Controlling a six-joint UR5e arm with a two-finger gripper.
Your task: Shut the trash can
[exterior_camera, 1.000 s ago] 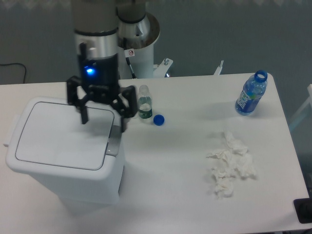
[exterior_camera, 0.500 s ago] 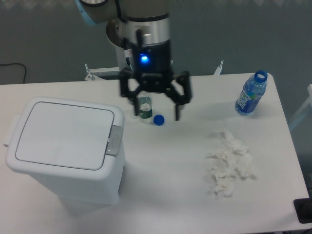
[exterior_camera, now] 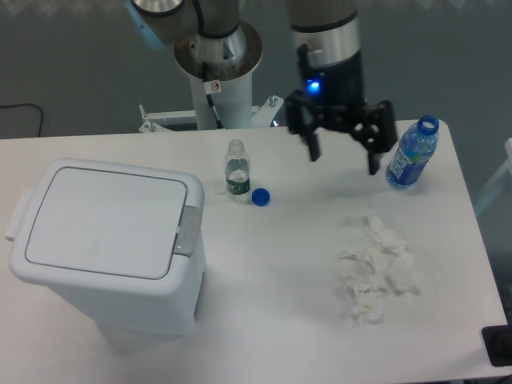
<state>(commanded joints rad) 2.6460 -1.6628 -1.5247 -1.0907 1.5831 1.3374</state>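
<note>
The trash can [exterior_camera: 104,240] is a large white bin at the left of the table, its flat lid lying down flush on the rim, with a grey latch tab [exterior_camera: 186,231] on its right edge. My gripper [exterior_camera: 344,164] hangs open well to the right of it, above the table's back right area, with nothing between its fingers. A blue light glows on the wrist above the fingers.
A small uncapped clear bottle [exterior_camera: 236,169] stands beside a blue cap [exterior_camera: 260,197] near the table's middle back. A blue water bottle [exterior_camera: 413,154] stands at the back right, close to my gripper. Crumpled white tissues [exterior_camera: 376,268] lie at the right. The robot base [exterior_camera: 218,68] is behind.
My gripper has travelled right, from above the trash can's lid, past the small bottle, to near the blue water bottle. The lid stays down.
</note>
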